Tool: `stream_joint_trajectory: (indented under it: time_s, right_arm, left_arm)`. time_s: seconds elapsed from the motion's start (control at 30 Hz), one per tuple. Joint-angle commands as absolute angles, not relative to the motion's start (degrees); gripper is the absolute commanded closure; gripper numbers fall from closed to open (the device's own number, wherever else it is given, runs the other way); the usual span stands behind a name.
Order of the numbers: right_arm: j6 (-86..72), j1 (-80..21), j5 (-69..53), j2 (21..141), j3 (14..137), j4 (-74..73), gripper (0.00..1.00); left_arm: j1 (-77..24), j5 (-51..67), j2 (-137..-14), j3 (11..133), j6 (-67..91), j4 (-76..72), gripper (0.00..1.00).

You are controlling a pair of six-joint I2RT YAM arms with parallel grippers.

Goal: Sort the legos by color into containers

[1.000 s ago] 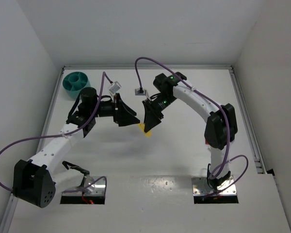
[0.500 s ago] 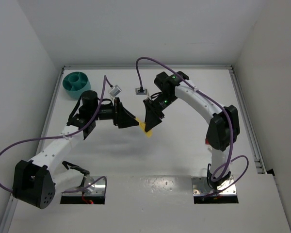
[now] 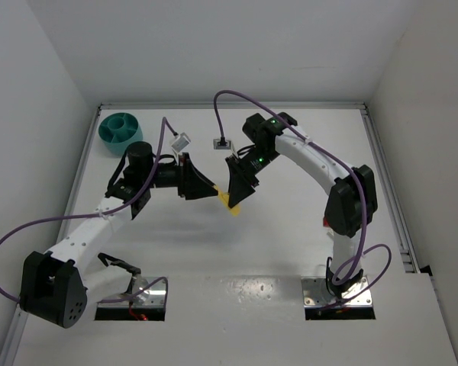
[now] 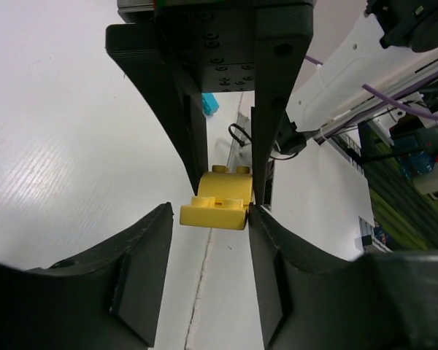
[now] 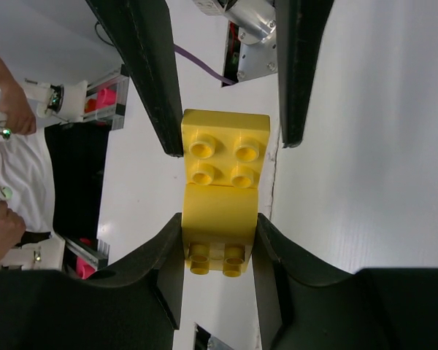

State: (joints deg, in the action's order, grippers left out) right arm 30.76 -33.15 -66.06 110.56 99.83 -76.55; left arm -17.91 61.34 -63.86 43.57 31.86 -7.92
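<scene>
A yellow lego (image 3: 229, 204), two bricks joined, hangs above the table's middle with my right gripper (image 3: 236, 197) shut on one end. In the right wrist view the lego (image 5: 223, 186) sits tight between my right gripper's (image 5: 219, 237) fingers. My left gripper (image 3: 214, 194) faces it from the left, with its open jaws flanking the free end. In the left wrist view one finger (image 4: 266, 248) touches the lego (image 4: 215, 204); the other stands a small gap away. The teal container (image 3: 120, 129) sits at the far left corner.
A cyan lego (image 4: 209, 104) shows on the table beyond the right gripper in the left wrist view. A small red piece (image 3: 325, 222) peeks out beside the right arm's elbow. White walls close in the table on three sides.
My left gripper's jaws have narrowed around the yellow lego's free end. The right gripper has held still with the lego.
</scene>
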Motion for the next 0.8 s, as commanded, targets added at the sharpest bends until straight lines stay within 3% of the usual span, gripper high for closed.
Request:
stream_joint_trajectory:
  time_s: [0.0,0.27,0.77]
  right_arm:
    - [31.03,-33.49,-67.76,110.30,102.47,-76.11,1.00]
    - [31.03,-32.79,-67.24,110.30,103.97,-76.11,1.00]
    - [30.50,-30.06,-62.40,106.09,102.30,-75.59,1.00]
  left_arm:
    - [-17.49,64.34,-63.01,43.07,32.61,-11.87,0.50]
    - [-17.49,64.96,-63.02,42.54,28.66,-8.01,0.87]
    - [-16.96,63.11,-62.49,42.27,10.47,9.31,0.94]
